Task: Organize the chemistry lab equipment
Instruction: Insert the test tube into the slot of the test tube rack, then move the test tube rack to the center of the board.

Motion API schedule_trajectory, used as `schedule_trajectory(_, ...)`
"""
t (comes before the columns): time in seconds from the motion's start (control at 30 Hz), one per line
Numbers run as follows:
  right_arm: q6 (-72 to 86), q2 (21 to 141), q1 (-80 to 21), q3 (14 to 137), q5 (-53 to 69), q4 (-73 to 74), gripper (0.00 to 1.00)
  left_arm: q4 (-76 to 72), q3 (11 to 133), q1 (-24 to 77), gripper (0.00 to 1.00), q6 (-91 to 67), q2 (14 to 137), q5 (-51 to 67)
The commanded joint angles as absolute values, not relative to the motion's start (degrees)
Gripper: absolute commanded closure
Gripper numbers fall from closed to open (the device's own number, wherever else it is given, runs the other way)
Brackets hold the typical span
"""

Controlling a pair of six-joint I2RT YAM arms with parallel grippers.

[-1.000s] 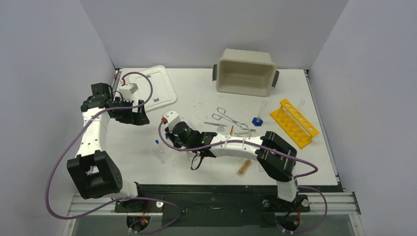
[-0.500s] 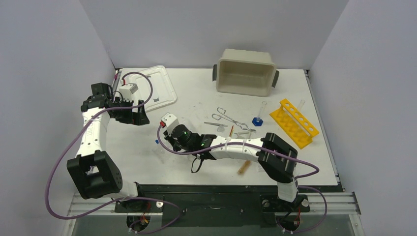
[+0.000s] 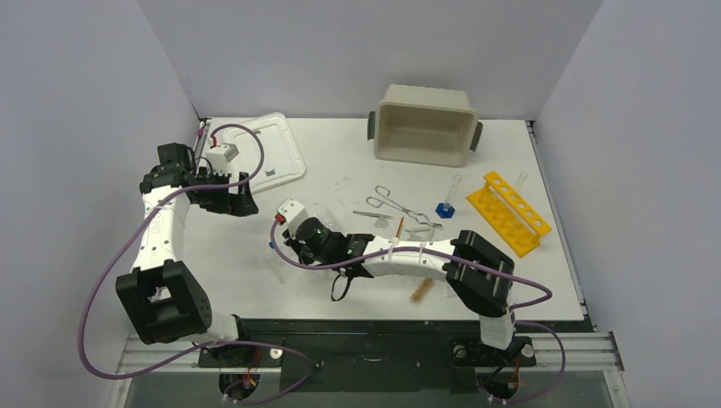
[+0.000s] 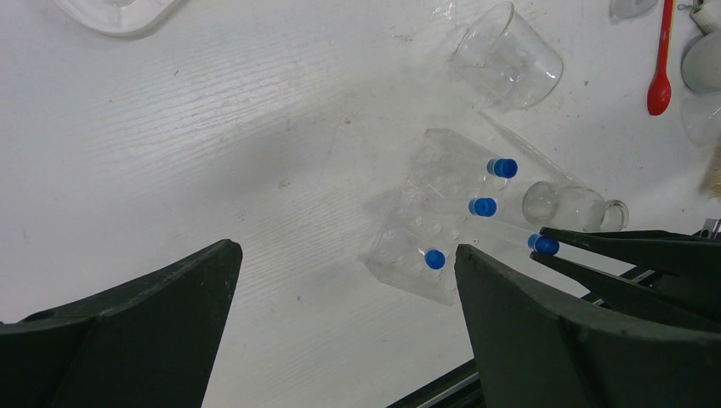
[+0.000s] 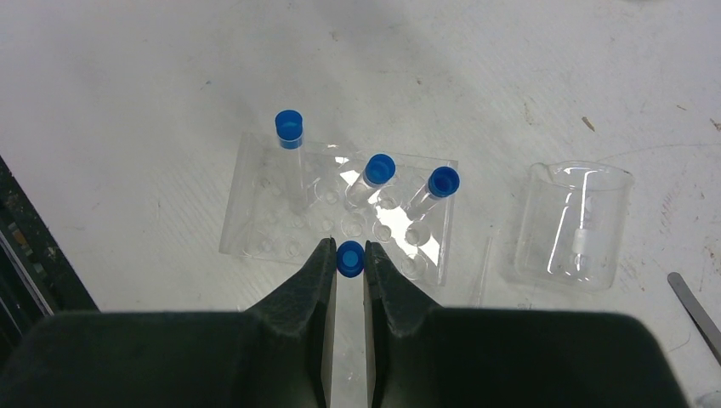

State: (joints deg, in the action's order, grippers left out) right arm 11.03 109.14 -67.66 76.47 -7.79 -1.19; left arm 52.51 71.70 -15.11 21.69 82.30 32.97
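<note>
Now my right pincer is pinched narrow on a blue-capped tube, its cap showing just between the fingertips. The tube stands upright at the near edge of the clear rack, over its front row. Whether its foot already sits in a hole I cannot tell, because my fingers hide it. Three more tubes stand in the rack, one at the far left corner and two side by side toward the right, all leaning a little. A beaker stands just right of the rack, with a narrow strip of table between them.

My left pincer hangs wide open and grips nothing, well apart to the left, looking down on the same rack. From there a small glass vial shows just beside the rack, close to my right fingers. A red spatula lies farther off.

From above, the tub lies on its side at the far edge, and its lid lies flat on the table off to the left. Forceps lie mid-table. A yellow rack sits to their right, and a brush lies near the front edge.
</note>
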Motion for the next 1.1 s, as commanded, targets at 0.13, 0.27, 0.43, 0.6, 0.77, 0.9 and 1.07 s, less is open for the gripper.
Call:
schedule_trajectory(0.13, 10.42, 108.57, -68.28, 77.12, -6.83, -0.73, 1.0, 50.73, 71.99, -15.61, 0.03, 23.01, 81.7, 33.32)
schedule_trajectory(0.27, 10.25, 108.94, -68.28, 76.77, -7.15, -0.56, 1.0, 50.65, 72.07, -15.71, 0.03, 22.96, 81.89, 33.54)
schedule_trajectory(0.43, 9.99, 109.91, -68.29, 76.69, -8.03, -0.4, 0.86, 51.06, 72.15, -15.72, 0.03, 23.14, 81.7, 33.82)
schedule_trajectory(0.6, 9.27, 109.28, -68.23, 76.36, -8.89, -0.5, 0.68, 52.85, 73.13, -15.58, 0.04, 24.57, 81.74, 35.07)
schedule_trajectory(0.77, 8.56, 107.55, -68.24, 76.47, -9.7, -0.18, 0.6, 54.81, 73.1, -15.58, 0.03, 26.4, 81.14, 36.46)
schedule_trajectory(0.9, 8.87, 104.61, -67.7, 75.56, -10.42, 1.51, 0.62, 56.27, 73.02, -15.58, 0.04, 28.13, 80.37, 37.1)
schedule_trajectory(1.07, 13.25, 100.8, -63.43, 73.06, -7.12, 2.39, 0.74, 59.52, 72.27, -15.56, 0.03, 32.44, 79.79, 37.71)
